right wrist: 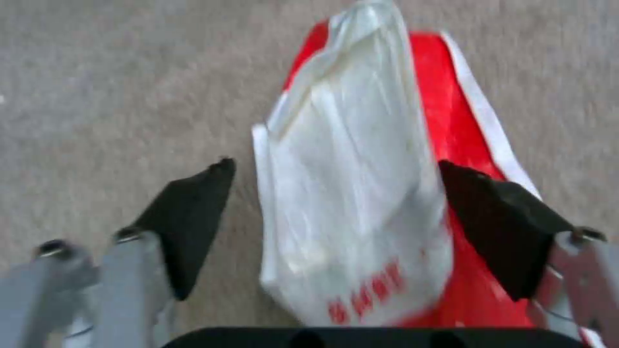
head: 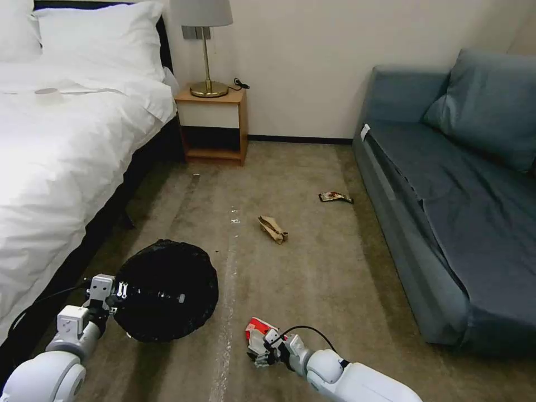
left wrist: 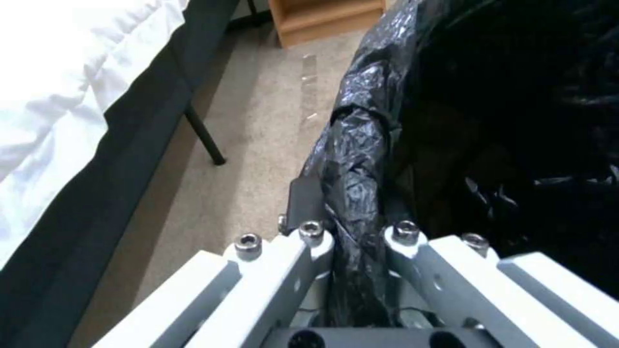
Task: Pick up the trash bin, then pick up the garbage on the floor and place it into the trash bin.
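Left gripper [left wrist: 351,237] jaws clamped on the bag-lined rim of the trash bin [head: 166,289], right gripper [right wrist: 335,217] jaws wide around the red-and-white packet [right wrist: 361,193] on the carpet [head: 312,268], seemingly not yet squeezing it, brown paper bag [head: 273,229] and dark wrapper [head: 335,196] well beyond

Floor: beige carpet [head: 312,279].
Ten o'clock: white bed [head: 61,139].
Twelve o'clock: wooden nightstand [head: 215,125], brass lamp [head: 205,50].
Two o'clock: blue-grey sofa [head: 458,195].
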